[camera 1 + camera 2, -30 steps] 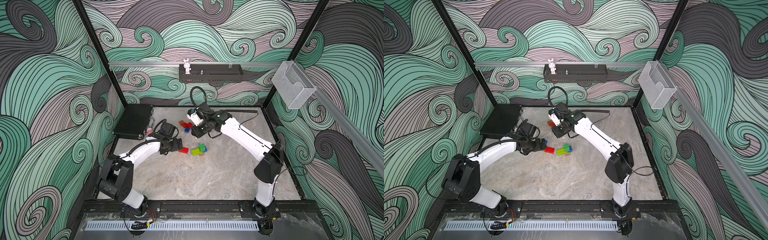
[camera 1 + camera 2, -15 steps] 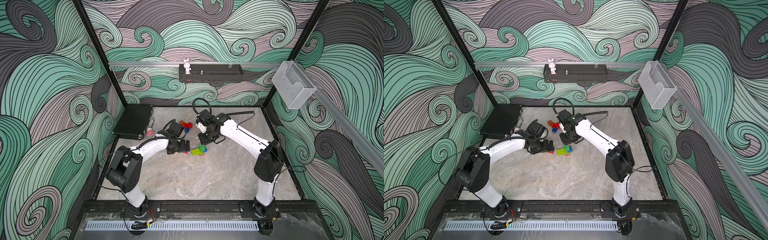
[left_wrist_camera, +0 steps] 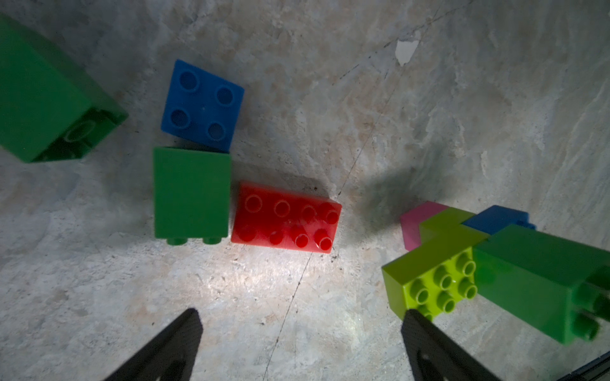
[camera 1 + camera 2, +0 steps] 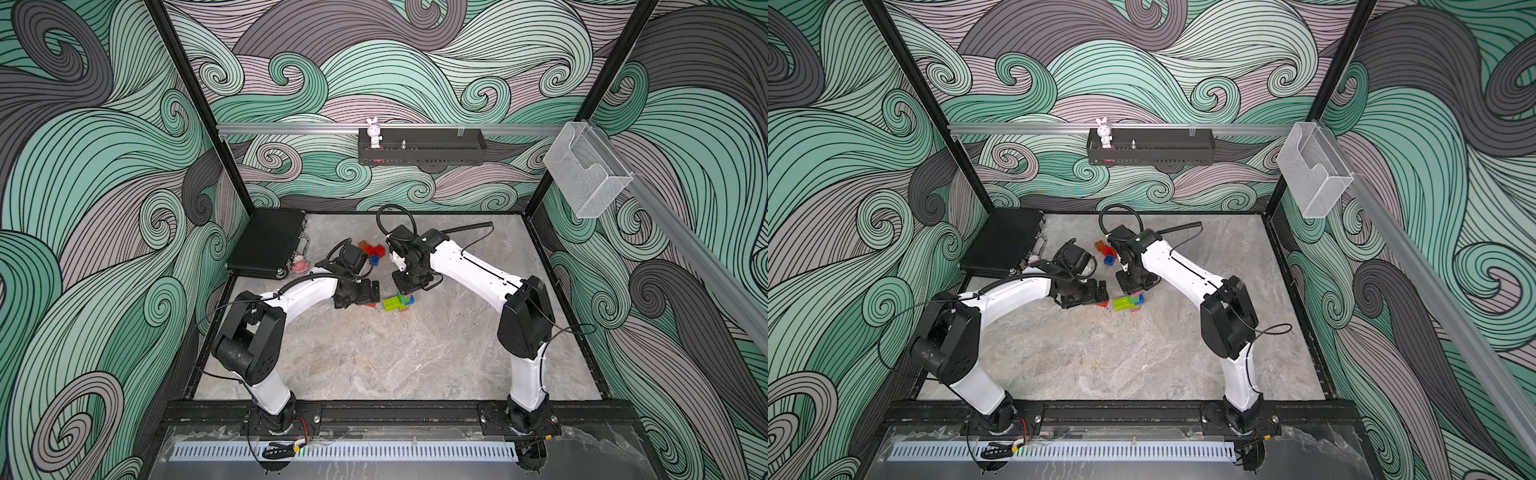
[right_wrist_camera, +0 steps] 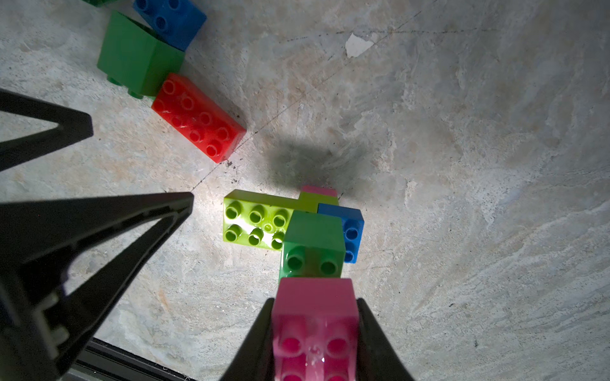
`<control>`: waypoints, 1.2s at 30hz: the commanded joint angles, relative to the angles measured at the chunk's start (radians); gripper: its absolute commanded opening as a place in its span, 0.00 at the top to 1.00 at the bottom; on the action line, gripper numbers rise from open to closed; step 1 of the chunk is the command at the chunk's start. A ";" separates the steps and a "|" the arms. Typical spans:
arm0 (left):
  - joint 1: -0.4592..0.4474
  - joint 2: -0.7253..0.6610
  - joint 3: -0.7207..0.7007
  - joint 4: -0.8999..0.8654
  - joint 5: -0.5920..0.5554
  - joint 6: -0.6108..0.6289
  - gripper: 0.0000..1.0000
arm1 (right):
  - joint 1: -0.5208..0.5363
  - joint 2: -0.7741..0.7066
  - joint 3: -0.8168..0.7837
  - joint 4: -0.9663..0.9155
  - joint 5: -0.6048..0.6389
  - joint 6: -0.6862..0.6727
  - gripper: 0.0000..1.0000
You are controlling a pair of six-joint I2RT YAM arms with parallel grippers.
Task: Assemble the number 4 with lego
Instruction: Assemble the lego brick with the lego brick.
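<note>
no text, label, brand, number or sign can be read anywhere in these views; the stud tops of the bricks [image 3: 286,224] are too blurred to show lettering.

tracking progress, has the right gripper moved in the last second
Yes: the right gripper moved from the loose red bricks to just above the lime studded plastic brick.

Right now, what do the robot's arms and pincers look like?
The left arm and right arm are alike: white tube-like links joined by chunky black joints, with thin black cables looping alongside. The left gripper and right gripper are black, each ending in two pointed, wedge-shaped fingers.
</note>
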 commanded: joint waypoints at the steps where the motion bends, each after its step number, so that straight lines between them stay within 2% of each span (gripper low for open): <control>1: -0.001 0.018 0.020 -0.018 0.001 0.005 0.01 | 0.005 0.014 0.030 -0.019 0.016 0.024 0.68; 22: -0.001 0.034 0.019 -0.016 0.005 0.007 0.01 | 0.011 0.043 -0.009 -0.008 0.013 0.067 0.67; 36: -0.001 0.049 0.025 -0.029 0.014 0.012 0.01 | 0.011 0.043 -0.081 -0.003 0.069 0.124 0.68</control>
